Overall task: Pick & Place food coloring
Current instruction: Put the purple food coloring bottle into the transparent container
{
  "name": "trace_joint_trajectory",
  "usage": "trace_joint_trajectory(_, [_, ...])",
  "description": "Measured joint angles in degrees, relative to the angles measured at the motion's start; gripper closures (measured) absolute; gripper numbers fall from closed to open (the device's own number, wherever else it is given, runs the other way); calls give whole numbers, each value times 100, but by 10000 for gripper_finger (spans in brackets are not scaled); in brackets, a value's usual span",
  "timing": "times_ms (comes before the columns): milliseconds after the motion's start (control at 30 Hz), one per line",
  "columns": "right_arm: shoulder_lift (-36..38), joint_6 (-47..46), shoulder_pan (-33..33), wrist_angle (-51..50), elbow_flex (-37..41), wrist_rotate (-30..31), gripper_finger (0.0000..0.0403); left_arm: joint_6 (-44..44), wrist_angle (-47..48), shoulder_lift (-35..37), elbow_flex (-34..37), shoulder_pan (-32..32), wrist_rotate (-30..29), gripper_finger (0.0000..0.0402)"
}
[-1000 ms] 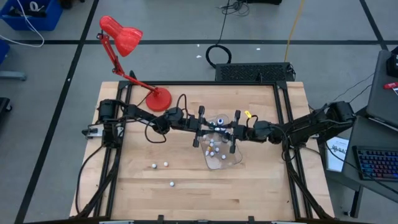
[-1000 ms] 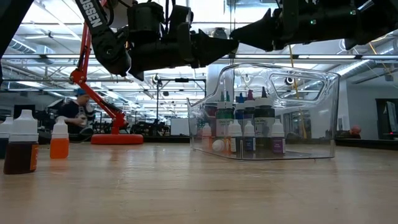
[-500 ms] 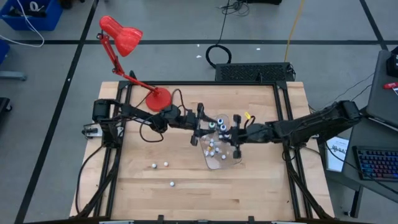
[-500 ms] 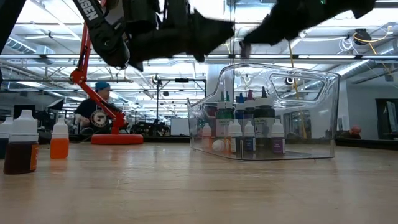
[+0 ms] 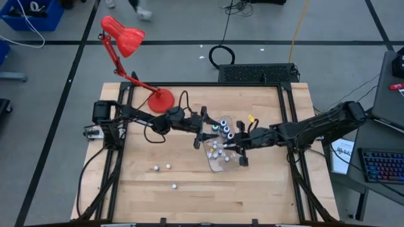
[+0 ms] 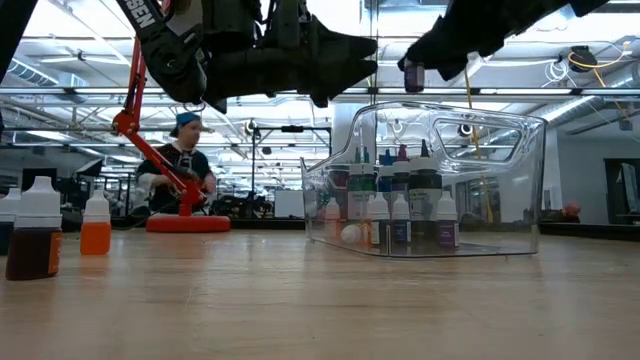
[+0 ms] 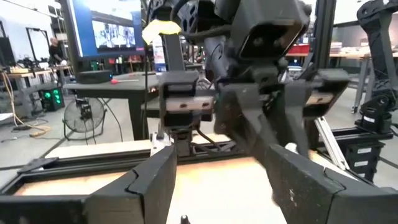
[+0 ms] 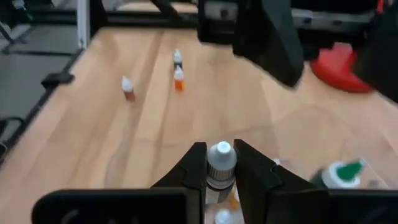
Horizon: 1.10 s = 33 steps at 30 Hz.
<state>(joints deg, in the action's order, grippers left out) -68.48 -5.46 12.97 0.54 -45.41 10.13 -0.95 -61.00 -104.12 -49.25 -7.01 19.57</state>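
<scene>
The clear plastic tray point(image 5: 225, 159) stands mid-table and holds several upright food coloring bottles point(image 6: 400, 205). My right gripper point(image 5: 235, 144) is over the tray, shut on one small dark bottle with a white cap point(image 8: 221, 155), which also shows above the tray in the low view point(image 6: 412, 74). My left gripper point(image 5: 204, 130) is open and empty, in the air over the tray's left part, facing the right arm; its fingers show wide apart in the left wrist view point(image 7: 217, 205). Three small bottles point(image 5: 168, 166) stand on the bare wood near the left. My right gripper pinches the small bottle between its two fingertips, on the neck just below the white cap point(image 8: 220, 174). The fingers come from the table's right, slanting down. The bottle is upright, cap up, lifted clear above the tray's rim point(image 6: 450, 108).
A red desk lamp point(image 5: 158, 99) stands at the table's far left. A brown bottle point(image 6: 32, 240) and an orange bottle point(image 6: 95, 228) stand on the wood at the left of the low view. A person point(image 6: 180, 165) is in the room behind. Bare wood lies toward the near edge.
My right gripper has gone a little toward the table's near edge over the tray. The small dark bottle now shows in its fingers above the tray rim. My left gripper has stayed over the tray's left part.
</scene>
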Motion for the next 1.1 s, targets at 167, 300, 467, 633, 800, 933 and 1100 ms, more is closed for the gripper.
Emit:
trace_joint_trajectory(167, [-63, -312, 1, -236, -7, -43, 358, 0, 43, 0, 0, 0, -1, 156])
trace_joint_trajectory(300, [-152, -437, 10, -399, 2, 16, 358, -24, 51, 0, 0, 0, -1, 156])
trace_joint_trajectory(467, [-178, -386, 39, -270, -7, 21, 358, -17, 90, -2, 0, 0, -1, 156])
trace_joint_trajectory(633, [-178, -282, 35, -254, -7, 30, 358, 28, 161, -6, 0, 0, -4, 156])
trace_joint_trajectory(800, [-178, -299, 26, -393, -7, 27, 358, 28, 304, -7, 0, 0, -10, 156])
trace_joint_trajectory(933, [-294, -453, 22, -639, -6, 28, 358, 38, 358, -7, 0, 1, -12, 156])
trace_joint_trajectory(1100, [-622, -480, 10, -484, 26, 18, 358, 24, 386, -7, 0, 2, -15, 156])
